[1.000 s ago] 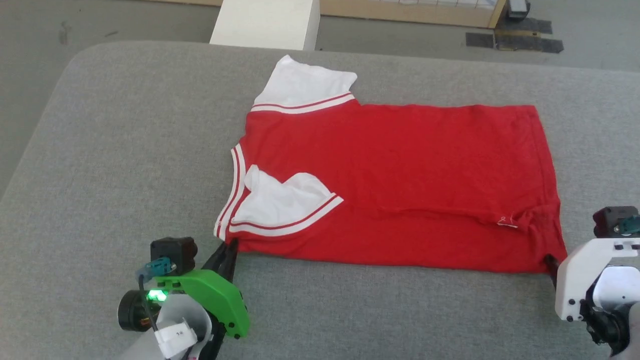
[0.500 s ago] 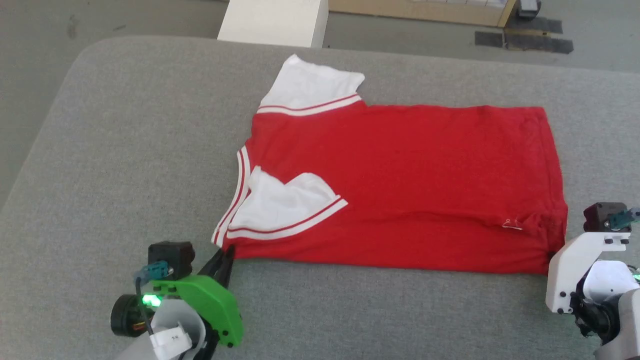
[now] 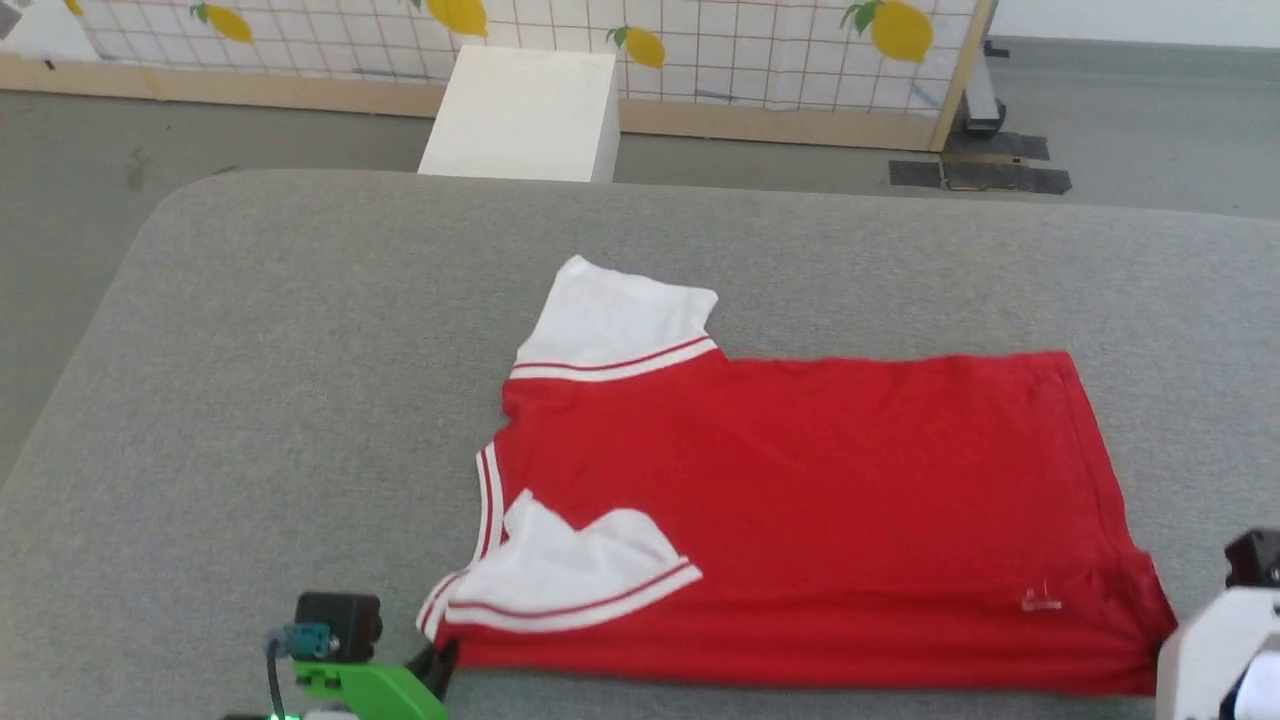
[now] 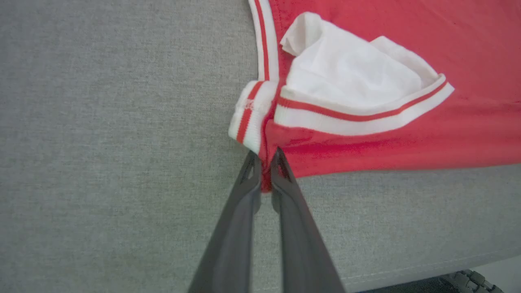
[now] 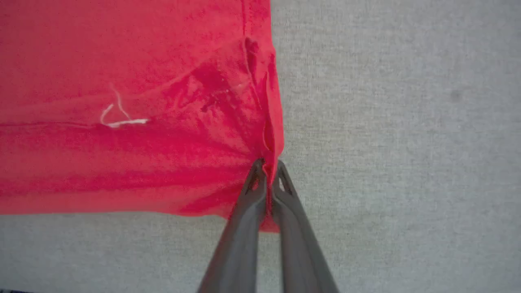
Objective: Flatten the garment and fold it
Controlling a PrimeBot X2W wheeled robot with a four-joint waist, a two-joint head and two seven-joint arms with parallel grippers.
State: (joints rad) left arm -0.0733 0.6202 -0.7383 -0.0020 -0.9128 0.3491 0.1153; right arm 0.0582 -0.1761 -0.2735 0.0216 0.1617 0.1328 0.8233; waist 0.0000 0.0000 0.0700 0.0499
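1. We record one grey fabric-covered surface (image 3: 250,350), with a rounded far-left corner.
2. We record one red garment (image 3: 820,500) lying on the surface's near half, white sleeves toward the surface's left side.

Cut-off and blurry bits, head view
Left end effector (image 3: 445,660) and right end effector (image 3: 1165,660) cropped by bottom edge, lower corners; hem logo (image 3: 1040,602) on garment (image 3: 820,480) blurred, shape unclear.
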